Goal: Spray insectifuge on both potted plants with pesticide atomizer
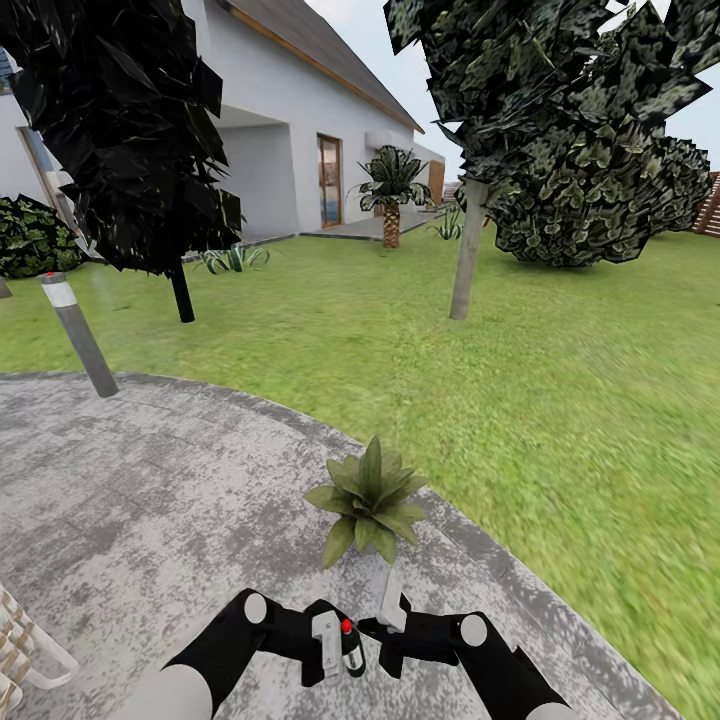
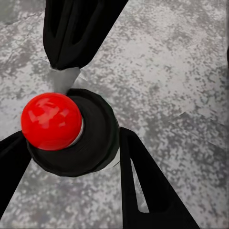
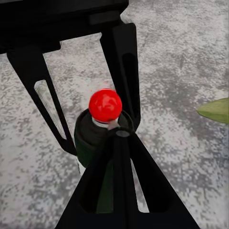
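While the left gripper [image 1: 335, 640] has its jaws pinching the bottle [image 1: 352, 650] at 6 o'clock, pickup looks done. The right gripper [image 1: 392, 615] is closed. Spraying remains; one plant [image 1: 368, 500] sits at 12 o'clock of the bottle.
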`<state>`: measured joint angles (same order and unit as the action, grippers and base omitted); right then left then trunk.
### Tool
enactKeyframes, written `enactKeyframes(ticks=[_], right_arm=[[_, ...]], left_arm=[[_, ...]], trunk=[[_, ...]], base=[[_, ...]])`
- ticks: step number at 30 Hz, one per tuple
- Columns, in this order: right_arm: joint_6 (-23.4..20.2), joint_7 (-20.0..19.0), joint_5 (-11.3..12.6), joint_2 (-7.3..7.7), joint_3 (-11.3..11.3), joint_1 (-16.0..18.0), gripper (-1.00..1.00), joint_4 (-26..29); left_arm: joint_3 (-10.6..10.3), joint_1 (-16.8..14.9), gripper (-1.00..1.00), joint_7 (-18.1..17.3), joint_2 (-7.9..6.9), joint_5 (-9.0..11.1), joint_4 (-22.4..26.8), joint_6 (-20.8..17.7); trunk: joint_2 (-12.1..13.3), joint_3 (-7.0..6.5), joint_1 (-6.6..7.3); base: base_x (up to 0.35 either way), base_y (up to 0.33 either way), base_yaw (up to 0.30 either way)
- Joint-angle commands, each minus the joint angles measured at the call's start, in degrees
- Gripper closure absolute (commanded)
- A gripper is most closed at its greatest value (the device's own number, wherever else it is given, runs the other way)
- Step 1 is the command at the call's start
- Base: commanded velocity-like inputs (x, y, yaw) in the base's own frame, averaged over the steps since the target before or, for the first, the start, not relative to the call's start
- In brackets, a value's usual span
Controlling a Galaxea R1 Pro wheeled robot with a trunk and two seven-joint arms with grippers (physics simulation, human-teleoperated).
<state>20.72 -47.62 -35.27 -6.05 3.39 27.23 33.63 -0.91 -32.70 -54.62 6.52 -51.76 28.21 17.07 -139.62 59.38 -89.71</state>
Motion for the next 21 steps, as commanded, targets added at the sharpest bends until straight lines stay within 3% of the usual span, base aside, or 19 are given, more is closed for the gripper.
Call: enactKeyframes(ticks=[1,14,19,21], right_arm=[[0.3,0.0,-0.5,-0.02,-0.1,0.0,1.0,0.1],[0.3,0.0,-0.5,-0.02,-0.1,0.0,1.0,0.0],[0.3,0.0,-0.5,-0.02,-0.1,0.0,1.0,0.0],[0.3,0.0,-0.5,-0.02,-0.1,0.0,1.0,0.0]], left_arm=[[0.0,0.0,1.0,-0.2,0.2,-0.4,0.1,0.2],[0.0,0.0,1.0,-0.3,0.51,-0.3,0.0,0.1],[-0.1,0.2,1.0,-0.1,-0.4,-0.7,-0.3,0.0],[-0.1,0.5,1.0,0.0,-1.9,-0.7,-0.3,0.0]], trunk=[[0.0,0.05,0.01],[0.0,0.05,0.01],[0.0,0.05,0.01],[0.0,0.05,0.01]], base=[[0.0,0.0,0.0],[0.0,0.0,0.0],[0.0,0.0,0.0],[0.0,0.0,0.0]])
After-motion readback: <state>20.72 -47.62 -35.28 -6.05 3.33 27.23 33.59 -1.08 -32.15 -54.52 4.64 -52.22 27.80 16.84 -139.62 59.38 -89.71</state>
